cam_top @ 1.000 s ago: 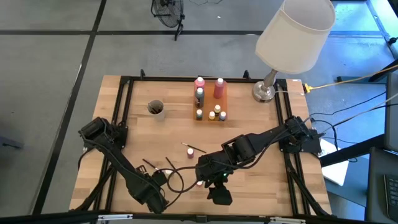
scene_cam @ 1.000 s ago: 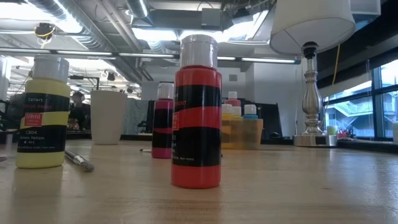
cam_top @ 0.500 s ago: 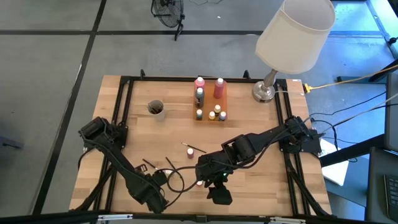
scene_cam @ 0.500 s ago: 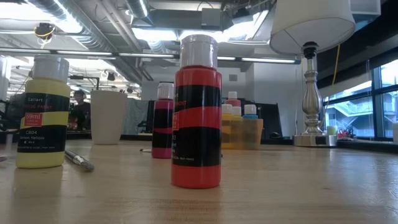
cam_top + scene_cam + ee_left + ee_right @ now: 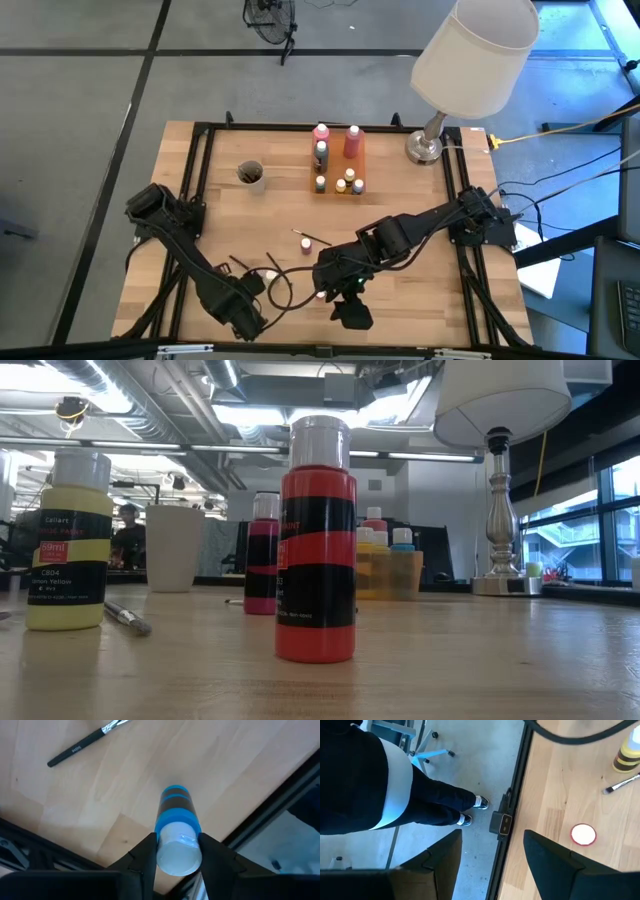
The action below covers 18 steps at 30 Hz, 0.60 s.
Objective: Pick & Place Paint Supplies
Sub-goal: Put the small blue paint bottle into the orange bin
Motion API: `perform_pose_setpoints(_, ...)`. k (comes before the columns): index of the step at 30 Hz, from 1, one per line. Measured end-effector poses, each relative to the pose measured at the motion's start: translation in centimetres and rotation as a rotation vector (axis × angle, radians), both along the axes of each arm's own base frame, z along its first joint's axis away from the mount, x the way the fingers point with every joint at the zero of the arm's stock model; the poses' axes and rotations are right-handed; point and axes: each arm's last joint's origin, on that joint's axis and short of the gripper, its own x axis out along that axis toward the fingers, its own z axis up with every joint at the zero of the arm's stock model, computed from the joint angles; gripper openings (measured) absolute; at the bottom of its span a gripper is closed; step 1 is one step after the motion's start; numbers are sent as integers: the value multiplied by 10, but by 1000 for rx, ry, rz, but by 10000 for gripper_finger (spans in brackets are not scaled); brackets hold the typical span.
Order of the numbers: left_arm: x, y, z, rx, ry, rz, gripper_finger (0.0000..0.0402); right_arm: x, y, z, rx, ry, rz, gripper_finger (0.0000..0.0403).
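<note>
— Between my left fingers (image 5: 143, 857) sits a blue paint bottle (image 5: 176, 827) with a white cap; both pads press its sides, so the left gripper (image 5: 176, 860) is clamped on it, at the table's near edge.

— And the right one?

— I see the right gripper (image 5: 492, 852) with its fingers well apart and nothing between them, hanging over the table's edge rail (image 5: 512, 805). Beyond the fingertips stands a red bottle (image 5: 583, 834), seen cap-on, with a yellow bottle (image 5: 626, 756) and a brush (image 5: 621, 784) farther off.

— Where are the other supplies?

— A dark brush (image 5: 82, 747) lies on the wood (image 5: 125, 775) beyond the blue bottle, apart from it. From above I count a cluster of bottles (image 5: 337, 160) on an orange tray at the far middle of the table — pink ones at the back, small ones in front — with a cup (image 5: 250, 175) to one side and the lamp (image 5: 470, 60) to the other.

— Anyone nearby?

— A person's legs (image 5: 420, 802) show on the floor past the right fingers.
</note>
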Motion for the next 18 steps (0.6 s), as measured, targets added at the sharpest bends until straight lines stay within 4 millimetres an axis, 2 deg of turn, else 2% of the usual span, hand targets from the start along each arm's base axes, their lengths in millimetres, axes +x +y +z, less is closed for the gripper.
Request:
perform_pose_setpoints(7, -9, 6, 23, -31, -37, 13, 116, -6, 11, 0, 3, 2, 28, 217)
perform_pose_setpoints(12, -20, 19, 48, -17, -37, 42, 116, -12, 20, 1, 2, 3, 47, 217)
perform_pose_setpoints(16, -34, 34, 70, 51, 52, 52, 116, -23, 25, 6, -33, -8, 47, 217)
perform_pose_setpoints(18, -35, 37, 80, -1, 4, 52, 116, -29, 28, 10, -57, -15, 37, 217)
